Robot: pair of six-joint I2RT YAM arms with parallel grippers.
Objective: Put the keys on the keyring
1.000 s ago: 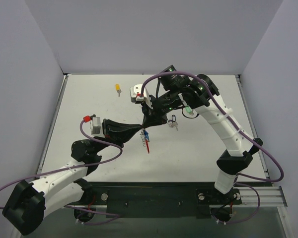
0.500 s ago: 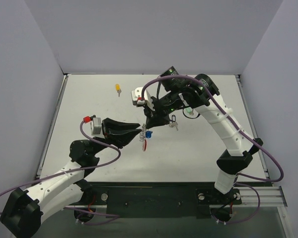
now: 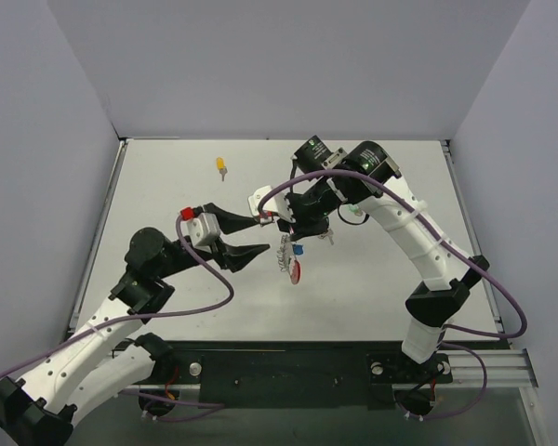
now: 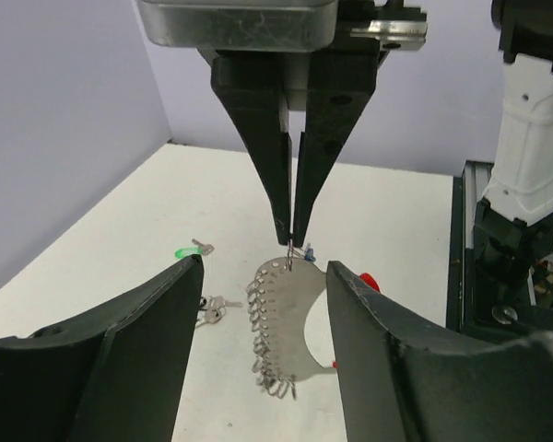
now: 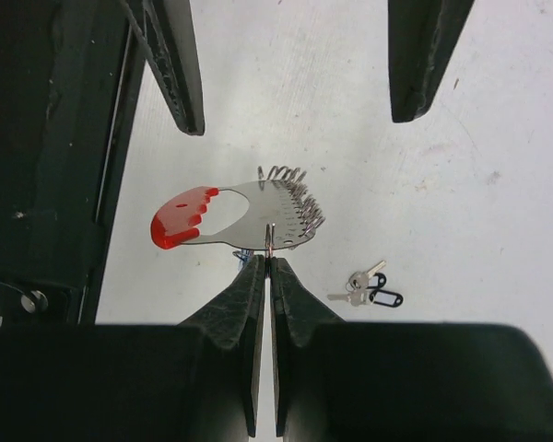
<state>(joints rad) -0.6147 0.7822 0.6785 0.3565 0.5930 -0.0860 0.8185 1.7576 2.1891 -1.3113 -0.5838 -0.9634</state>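
Where the top view reaches its middle, the right gripper [image 3: 290, 238] has its fingers pressed narrow together on the upper edge of the keyring [image 3: 291, 262], which hangs below them, clear of the table [image 3: 167, 195]. The right wrist view shows that pinch closely: the two dark fingertips [image 5: 254, 269] meet on a small wire loop at the rim of the keyring [image 5: 249, 216].

The keyring is a flat, silver, crescent-shaped plate with a row of little holes along its outer curve. A fringe of small wire rings [image 5: 295, 195] hangs from those holes. One horn of the crescent is coated in glossy red [image 5: 179, 226]. In the left wrist view the plate [image 4: 286, 322] hangs edge-down at centre frame.

The blue key [image 3: 298, 249] sits just beside the pinch point; whether it is threaded on cannot be told.

The left gripper [image 3: 265, 235] is left of the keyring with its fingers spread wide, holding nothing, one finger [image 4: 129, 341] on either side of the plate in its own view.

On the table lie a yellow key [image 3: 221, 165] at upper left, a green key [image 4: 192, 249], and a black-tagged bunch [image 5: 369, 289] at lower right of the right wrist view.
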